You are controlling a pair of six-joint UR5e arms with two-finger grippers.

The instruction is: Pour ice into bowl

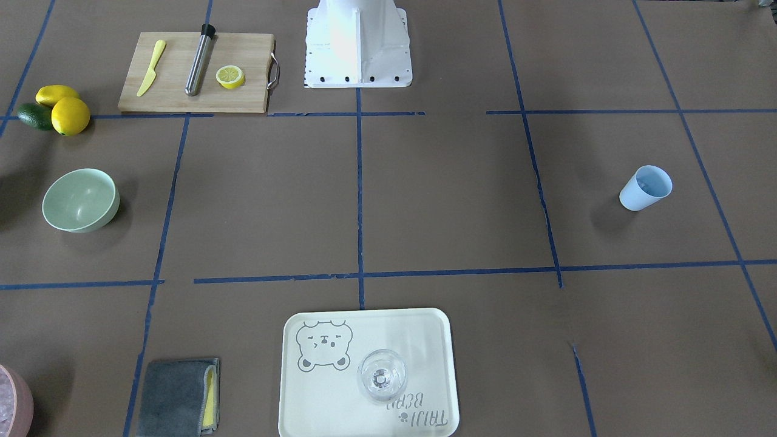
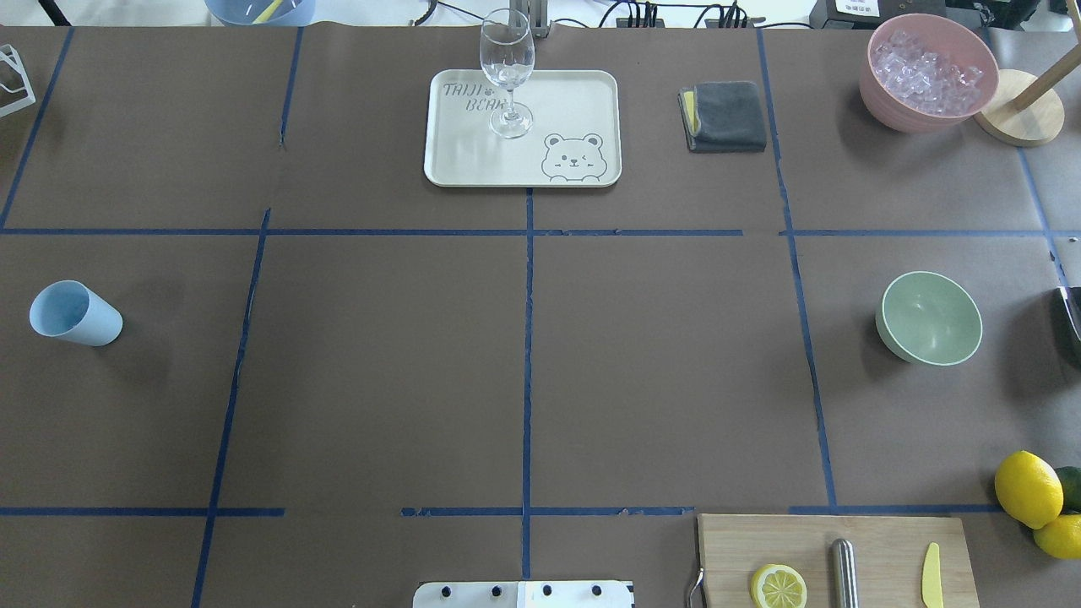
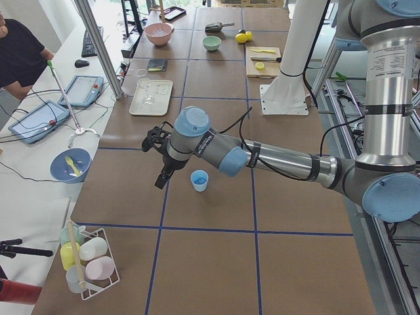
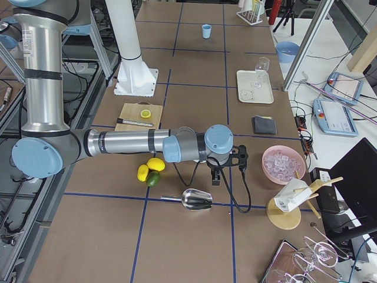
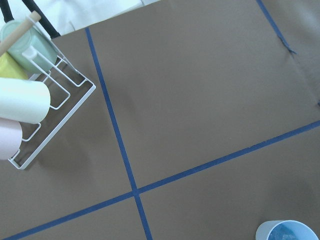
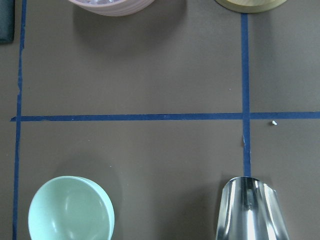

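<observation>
The mint-green bowl (image 2: 931,317) stands upright and empty at the table's right side; it also shows in the right wrist view (image 6: 70,210) and the front view (image 1: 80,199). Clear ice cubes show in the pink bowl. The light blue cup (image 2: 74,313) stands at the left; its inside (image 5: 287,231) looks mottled blue and I cannot tell what it holds. My left gripper (image 3: 161,182) hangs just beside the cup; it is open. My right gripper (image 4: 215,178) hovers above a metal scoop (image 4: 197,199) lying near the bowl; it is open.
A pink bowl (image 2: 929,72) with clear ice cubes stands far right, next to a wooden stand (image 2: 1018,118). A tray (image 2: 473,152) carries a wine glass (image 2: 507,72). There is also a grey cloth (image 2: 724,116), a cutting board (image 2: 878,540), lemons (image 2: 1028,488) and a cup rack (image 5: 50,95).
</observation>
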